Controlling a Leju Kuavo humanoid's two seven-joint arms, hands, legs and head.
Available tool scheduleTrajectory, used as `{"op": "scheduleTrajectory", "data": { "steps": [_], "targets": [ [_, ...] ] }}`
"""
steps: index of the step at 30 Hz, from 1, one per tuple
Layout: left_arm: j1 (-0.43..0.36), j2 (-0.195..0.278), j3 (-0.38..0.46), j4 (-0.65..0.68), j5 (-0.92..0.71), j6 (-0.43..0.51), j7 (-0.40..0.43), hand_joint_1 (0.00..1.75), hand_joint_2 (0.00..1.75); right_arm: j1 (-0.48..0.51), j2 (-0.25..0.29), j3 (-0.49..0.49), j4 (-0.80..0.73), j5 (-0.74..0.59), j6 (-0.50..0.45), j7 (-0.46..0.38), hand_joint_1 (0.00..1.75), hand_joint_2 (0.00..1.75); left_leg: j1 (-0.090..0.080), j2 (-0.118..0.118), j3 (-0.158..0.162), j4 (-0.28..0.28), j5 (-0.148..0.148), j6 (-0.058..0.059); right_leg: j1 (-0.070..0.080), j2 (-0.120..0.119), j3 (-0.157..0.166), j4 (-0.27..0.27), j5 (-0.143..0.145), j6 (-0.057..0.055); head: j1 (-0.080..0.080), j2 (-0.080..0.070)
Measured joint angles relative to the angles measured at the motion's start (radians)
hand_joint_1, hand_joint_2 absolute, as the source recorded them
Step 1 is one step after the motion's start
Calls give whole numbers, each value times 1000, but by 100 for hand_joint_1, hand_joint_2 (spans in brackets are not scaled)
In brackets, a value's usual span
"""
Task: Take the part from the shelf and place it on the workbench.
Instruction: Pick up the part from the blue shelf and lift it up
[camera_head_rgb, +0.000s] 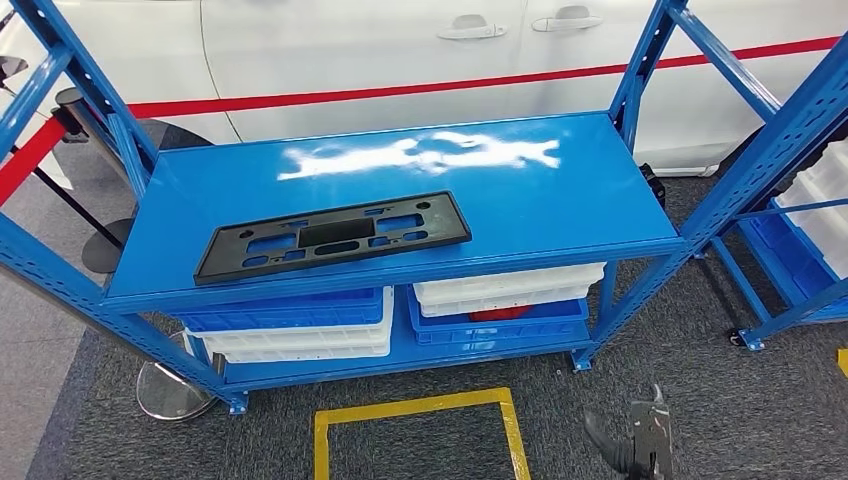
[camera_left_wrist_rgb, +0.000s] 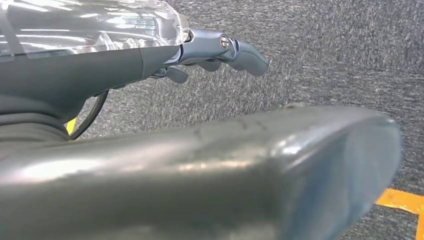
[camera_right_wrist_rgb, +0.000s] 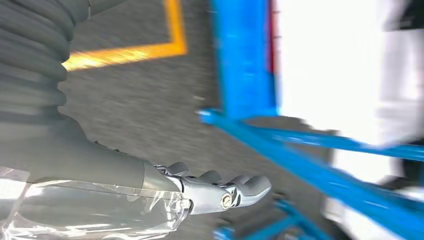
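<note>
- Part (camera_head_rgb: 333, 236): flat black plastic panel, long and rectangular, with several cut-out openings; lies flat on the upper deck of the shelf, toward its front left, slightly skewed to the front edge; nothing touches it
- Shelf (camera_head_rgb: 560, 200): blue metal rack with perforated uprights; upper deck glossy, with a white glare patch behind the part
- Lower level of the shelf: blue bin (camera_head_rgb: 285, 310) stacked over white bin (camera_head_rgb: 300, 343) on the left; white bin (camera_head_rgb: 510, 285) over a blue tray (camera_head_rgb: 500, 325) on the right, with something red showing between them
- Right hand (camera_head_rgb: 635, 440): low over the grey carpet in front of the shelf's right end, well apart from the part; in the right wrist view (camera_right_wrist_rgb: 220, 192) fingers extended and slightly curved, nothing in them, clear film wrapped round the wrist
- Left hand (camera_left_wrist_rgb: 220, 50): over the carpet, fingers stretched out with nothing between them; thick grey thumb (camera_left_wrist_rgb: 250, 170) large in the foreground
- Floor: grey carpet with a yellow taped square (camera_head_rgb: 420, 425) in front of the shelf
- Surroundings: white car (camera_head_rgb: 400, 50) behind the shelf; red barrier tape (camera_head_rgb: 450, 85) across it; second blue rack (camera_head_rgb: 800, 200) at right holding white bins; round metal stand base (camera_head_rgb: 170, 390) by the shelf's front left foot
</note>
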Motion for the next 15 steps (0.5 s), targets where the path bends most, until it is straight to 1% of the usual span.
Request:
{"op": "scheduleTrajectory", "data": {
  "steps": [6, 9, 13, 15],
  "targets": [
    [-3, -6, 34, 5, -39, 2, -16, 0, 0, 5, -37, 47, -218, 66, -24, -38, 0, 175, 0, 0, 0, 1, 0, 0, 0, 0, 0, 0, 0, 0, 0, 0],
    [-5, -9, 51, 8, -57, 2, -25, 0, 0, 5, -65, 84, -323, 105, -37, -48, 0, 175, -1, 0, -1, 3, -1, 1, -4, 0, 0, -1, 2, 2, 0, 0],
    [-9, -12, 72, 12, -80, 2, -35, 0, 0, -1, -112, 142, -448, 164, -43, -47, 0, 175, -4, 0, -4, 7, -2, 7, -7, 0, 0, -1, 3, 6, 0, 0],
    [-11, -12, 82, 14, -91, 2, -40, 0, 0, -8, -138, 175, -504, 195, -40, -41, 0, 175, -5, 0, -7, 11, -3, 12, -9, 0, 0, -1, 3, 11, 0, 0]
  ]
}}
